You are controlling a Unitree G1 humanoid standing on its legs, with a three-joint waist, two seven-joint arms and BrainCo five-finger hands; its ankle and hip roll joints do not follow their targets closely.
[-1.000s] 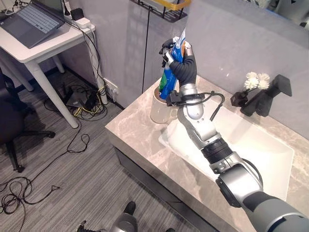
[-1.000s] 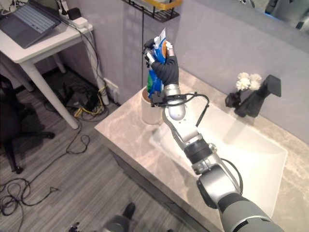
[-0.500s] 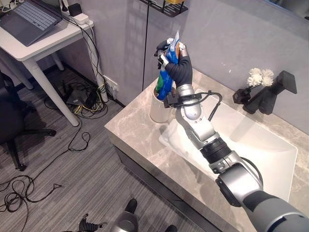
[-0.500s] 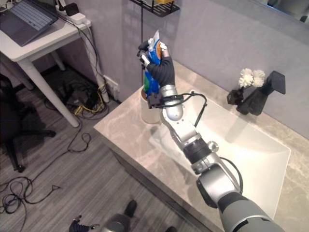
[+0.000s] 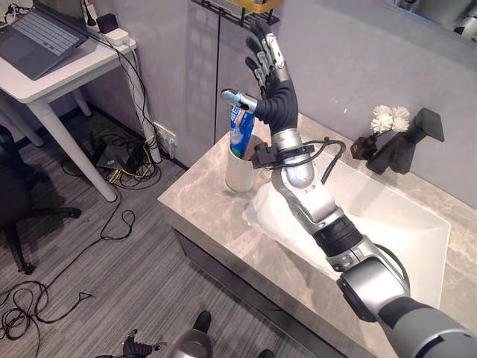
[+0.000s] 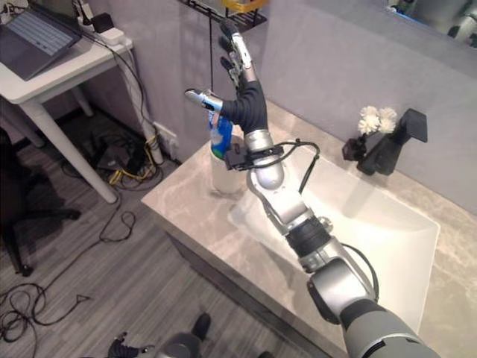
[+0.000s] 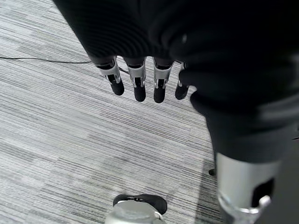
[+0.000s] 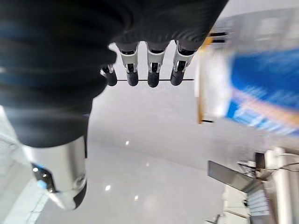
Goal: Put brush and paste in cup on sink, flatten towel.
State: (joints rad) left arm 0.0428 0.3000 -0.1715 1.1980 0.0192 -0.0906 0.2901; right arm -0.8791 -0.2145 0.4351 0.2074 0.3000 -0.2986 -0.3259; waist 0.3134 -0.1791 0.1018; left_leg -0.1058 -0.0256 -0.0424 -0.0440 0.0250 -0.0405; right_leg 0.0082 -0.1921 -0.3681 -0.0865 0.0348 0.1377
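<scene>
A blue toothpaste tube (image 5: 240, 133) stands upright in the white cup (image 5: 238, 170) on the marble counter's left corner (image 5: 195, 203). My right hand (image 5: 274, 95) is raised just above and behind the cup, open, with the fingers (image 5: 264, 46) stretched up and the thumb over the tube's top. It holds nothing. In the right wrist view the tube (image 8: 261, 93) shows as a blue blur beside the straight fingers (image 8: 152, 65). A white towel (image 5: 259, 216) lies rumpled over the sink's near left rim, under my forearm. My left hand (image 7: 140, 79) hangs open over the grey floor.
The white sink basin (image 5: 406, 224) takes up the counter's right part, with a black faucet (image 5: 406, 145) and white flowers (image 5: 389, 119) behind it. A black wire shelf (image 5: 250, 9) hangs on the wall above the cup. A white desk with a laptop (image 5: 37, 37) stands at far left.
My right hand has opened and let go of the toothpaste tube, which has dropped lower into the cup. The fingers now point upward. The camera has shifted slightly.
</scene>
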